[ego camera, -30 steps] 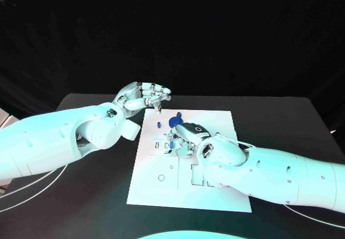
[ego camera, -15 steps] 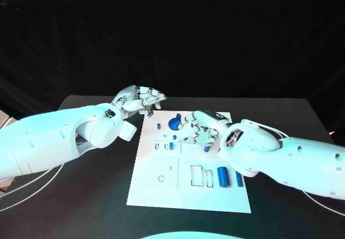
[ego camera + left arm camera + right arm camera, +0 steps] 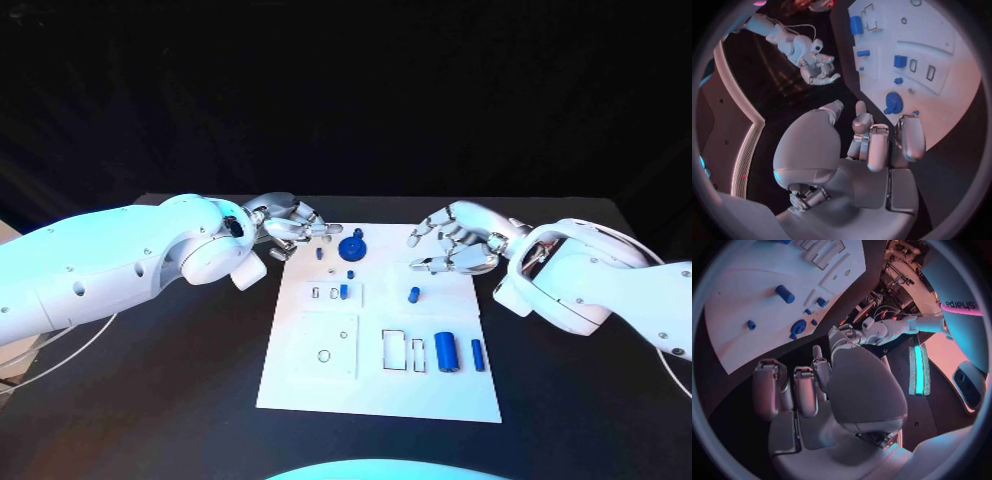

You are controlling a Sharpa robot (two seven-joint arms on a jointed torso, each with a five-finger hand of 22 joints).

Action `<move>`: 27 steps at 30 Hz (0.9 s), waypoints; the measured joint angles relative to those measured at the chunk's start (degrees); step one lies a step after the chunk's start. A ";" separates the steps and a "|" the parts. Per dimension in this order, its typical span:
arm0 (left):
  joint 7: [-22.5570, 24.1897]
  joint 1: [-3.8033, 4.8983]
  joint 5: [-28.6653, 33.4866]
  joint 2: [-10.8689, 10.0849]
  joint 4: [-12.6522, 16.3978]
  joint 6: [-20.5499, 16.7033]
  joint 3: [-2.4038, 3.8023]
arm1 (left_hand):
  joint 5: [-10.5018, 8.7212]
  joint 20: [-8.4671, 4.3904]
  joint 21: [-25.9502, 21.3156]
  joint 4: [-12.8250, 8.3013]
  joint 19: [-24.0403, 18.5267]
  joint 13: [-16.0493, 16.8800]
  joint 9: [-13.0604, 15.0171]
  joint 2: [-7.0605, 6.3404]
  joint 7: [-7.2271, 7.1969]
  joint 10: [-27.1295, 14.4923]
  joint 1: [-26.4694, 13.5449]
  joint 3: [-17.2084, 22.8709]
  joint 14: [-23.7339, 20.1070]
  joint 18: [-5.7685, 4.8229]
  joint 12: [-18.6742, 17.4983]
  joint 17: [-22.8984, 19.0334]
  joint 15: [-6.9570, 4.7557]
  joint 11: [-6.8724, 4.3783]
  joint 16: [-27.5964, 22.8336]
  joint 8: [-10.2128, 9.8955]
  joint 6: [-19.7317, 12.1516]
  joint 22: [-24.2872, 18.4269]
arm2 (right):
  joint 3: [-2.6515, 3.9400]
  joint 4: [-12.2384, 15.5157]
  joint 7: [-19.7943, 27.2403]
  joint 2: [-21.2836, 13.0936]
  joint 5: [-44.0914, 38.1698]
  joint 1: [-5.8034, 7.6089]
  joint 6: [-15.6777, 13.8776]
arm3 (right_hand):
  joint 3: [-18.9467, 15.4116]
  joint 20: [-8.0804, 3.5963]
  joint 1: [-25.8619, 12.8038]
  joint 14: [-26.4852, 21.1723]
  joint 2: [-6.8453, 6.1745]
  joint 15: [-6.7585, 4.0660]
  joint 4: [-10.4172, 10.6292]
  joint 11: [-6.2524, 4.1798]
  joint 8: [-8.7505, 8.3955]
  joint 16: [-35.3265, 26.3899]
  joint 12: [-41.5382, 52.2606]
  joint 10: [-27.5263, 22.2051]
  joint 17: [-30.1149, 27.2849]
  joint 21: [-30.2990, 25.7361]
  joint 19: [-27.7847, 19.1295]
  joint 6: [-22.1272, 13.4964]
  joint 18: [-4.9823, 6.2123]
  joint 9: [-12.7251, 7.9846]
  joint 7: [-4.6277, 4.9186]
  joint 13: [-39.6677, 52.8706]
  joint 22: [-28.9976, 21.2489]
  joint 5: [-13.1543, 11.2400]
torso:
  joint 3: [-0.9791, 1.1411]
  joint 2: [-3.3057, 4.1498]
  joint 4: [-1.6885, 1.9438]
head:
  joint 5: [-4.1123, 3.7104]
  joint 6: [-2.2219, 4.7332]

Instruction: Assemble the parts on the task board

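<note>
The white task board (image 3: 378, 385) lies in the middle of the black table. A round blue part (image 3: 352, 247) sits near its far edge, with small blue pegs (image 3: 319, 253) beside it. A short blue part (image 3: 414, 295) lies mid-board, and a thick blue cylinder (image 3: 446, 352) and a slim one (image 3: 477, 354) lie beside slots near the right edge. My left hand (image 3: 296, 228) hovers at the board's far left corner, fingers curled in with nothing seen in them (image 3: 873, 145). My right hand (image 3: 454, 245) hangs over the far right edge, fingers curled and empty (image 3: 798, 385).
Empty outlined slots (image 3: 395, 349) and a small hole (image 3: 323, 356) mark the board's near half. Bare black tabletop (image 3: 173, 400) surrounds the board. The right hand (image 3: 817, 67) and round part (image 3: 893, 101) show in the left wrist view, the left hand (image 3: 879, 330) in the right wrist view.
My right hand has drawn back from the board's middle to its far right edge, uncovering the short blue part. My left hand has come down toward the board's far left corner.
</note>
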 measured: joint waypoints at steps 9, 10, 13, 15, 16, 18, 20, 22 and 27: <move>-14.04 1.07 -14.01 4.66 -1.01 7.45 -0.16 | 0.00 0.00 0.00 0.06 0.00 -0.09 1.50 0.87 -0.06 -0.60 -4.82 -3.26 0.00 0.00 -0.38 -0.01 0.00 0.16 -0.25 -0.22 -0.36 0.57 | 0.28 -4.47 0.15 -0.35 6.56 0.67 -1.01 | 0.97 0.00 1.82 0.00 -0.45 0.00 -0.62 0.31 0.00 -0.23 -0.24 -0.31 -0.01 -1.09 0.00 -1.11 0.00 -0.16 0.27 0.00 -0.01 3.86 | 0.25 -0.39 0.20 | 0.51 -0.58; -14.98 1.13 -14.87 5.04 -1.14 8.11 -0.24 | 0.00 0.00 0.00 0.06 0.00 -0.07 1.55 0.90 -0.06 -0.60 -4.85 -3.26 0.00 0.00 -0.38 -0.01 0.01 0.16 -0.25 -0.22 -0.36 0.59 | 0.29 -4.72 0.14 -0.32 6.86 0.71 -1.22 | 0.97 0.00 1.82 0.00 -0.45 0.00 -0.62 0.31 0.00 -0.23 -0.24 -0.31 -0.01 -1.12 0.00 -1.11 0.00 -0.16 0.27 0.00 -0.01 3.86 | 0.27 -0.39 0.20 | 0.56 -0.60; -17.54 1.29 -17.08 6.12 -1.63 9.81 -0.49 | 0.00 0.22 0.00 -0.02 0.21 0.20 1.78 1.20 -0.06 -0.58 -5.15 -3.66 0.00 -0.01 -0.04 -0.01 0.01 0.14 -0.24 -0.22 -0.36 0.75 | 0.32 -5.40 0.15 -0.23 7.80 0.77 -2.10 | 1.05 0.00 1.82 0.00 -0.45 0.00 -0.53 0.44 0.00 -0.25 -0.50 -0.44 -0.01 -1.60 0.00 -1.34 0.00 -0.23 0.51 0.00 -0.01 3.86 | 0.28 -0.38 0.18 | 0.71 -0.65; -18.83 1.43 -18.17 6.83 -1.93 10.60 -0.64 | 0.00 0.21 0.00 -0.02 0.20 0.32 1.92 1.20 -0.06 -0.38 -5.15 -3.66 -0.01 0.00 -0.03 -0.01 0.01 -0.06 -0.25 -0.11 -0.36 0.81 | 0.33 -5.73 0.36 -0.08 8.54 0.79 -2.95 | 1.03 0.31 1.81 0.00 -0.45 0.00 -0.20 0.51 0.00 -0.89 -2.09 -1.98 -0.01 -2.56 -0.31 -1.66 -0.01 -0.31 0.41 -0.53 -0.01 3.86 | 0.28 -0.38 0.15 | 0.72 -0.75; -19.29 1.50 -18.52 7.13 -2.06 10.89 -0.70 | 0.00 0.21 0.00 -0.02 0.20 0.37 1.99 1.36 -0.06 -0.38 -5.31 -3.66 0.00 -0.01 -0.04 -0.01 0.01 -0.06 -0.25 0.05 -0.36 0.87 | 0.33 -5.85 0.51 0.05 8.95 0.80 -3.43 | 1.13 0.31 1.81 0.00 -0.45 0.00 -0.11 0.45 0.00 -0.90 -2.49 -2.21 -0.01 -2.56 -0.31 -1.66 -0.01 -0.31 0.41 -0.83 -0.01 3.86 | 0.28 -0.38 0.13 | 0.68 -0.83; -19.99 1.61 -19.12 7.71 -2.31 11.40 -0.87 | 0.00 0.21 0.21 -0.02 0.20 0.43 2.05 1.43 -0.06 -0.38 -5.38 -3.66 0.00 0.00 0.19 -0.01 0.01 -0.06 -0.24 0.15 -0.36 0.94 | 0.35 -6.06 0.94 0.39 9.83 0.81 -4.51 | 1.26 0.31 1.79 0.00 -0.42 0.00 0.03 0.45 0.00 -1.22 -4.60 -3.93 -0.01 -2.83 -0.31 -1.72 -0.01 -0.31 0.45 -2.75 -0.01 3.86 | 0.27 -0.35 0.09 | 0.60 -0.92; -20.65 1.67 -19.68 8.37 -2.62 11.90 -1.12 | 0.00 0.21 0.22 -0.02 0.20 0.43 2.11 1.43 -0.06 -0.38 -5.38 -3.66 0.00 0.00 0.20 -0.01 0.01 -0.06 -0.24 0.15 -0.36 0.97 | 0.35 -6.26 1.59 0.88 10.91 0.82 -5.93 | 1.43 0.36 1.78 0.00 -0.42 0.00 0.19 0.41 0.00 -2.47 -7.33 -5.77 -0.02 -5.70 -1.58 -1.77 1.34 -0.38 0.45 -5.24 -0.02 3.86 | 0.27 -0.34 0.04 | 0.49 -0.98; -21.16 1.68 -20.09 9.04 -2.96 12.36 -1.42 | 0.00 0.21 0.22 -0.02 0.20 0.43 2.15 1.43 -0.06 -0.38 -5.38 -3.65 -0.01 0.00 0.20 -0.01 0.01 -0.06 -0.25 0.15 -0.36 1.02 | 0.35 -6.50 2.37 1.38 11.95 0.83 -7.38 | 1.75 0.37 1.78 0.00 -0.42 0.00 0.02 0.38 0.00 -3.55 -8.65 -6.59 -0.02 -9.00 -3.25 -1.84 1.70 -0.43 0.38 -6.49 -0.02 3.96 | 0.28 -0.32 0.01 | 0.36 -1.10; -21.92 1.72 -20.66 10.43 -3.74 13.34 -2.04 | 0.00 0.20 0.22 -0.02 0.20 0.29 2.31 1.43 -0.06 -0.38 -5.38 -3.65 -0.01 0.00 0.21 -0.02 0.01 -0.06 -0.25 0.15 -0.36 1.02 | 0.35 -7.05 4.35 2.27 14.55 0.85 -10.28 | 4.45 0.23 2.36 -2.55 -1.00 0.10 0.13 0.61 0.45 -15.69 -23.26 -15.25 -12.69 -31.14 -12.03 -2.87 6.04 -0.61 0.33 -20.25 -9.62 5.28 | 0.27 -0.31 -0.02 | 0.09 -1.21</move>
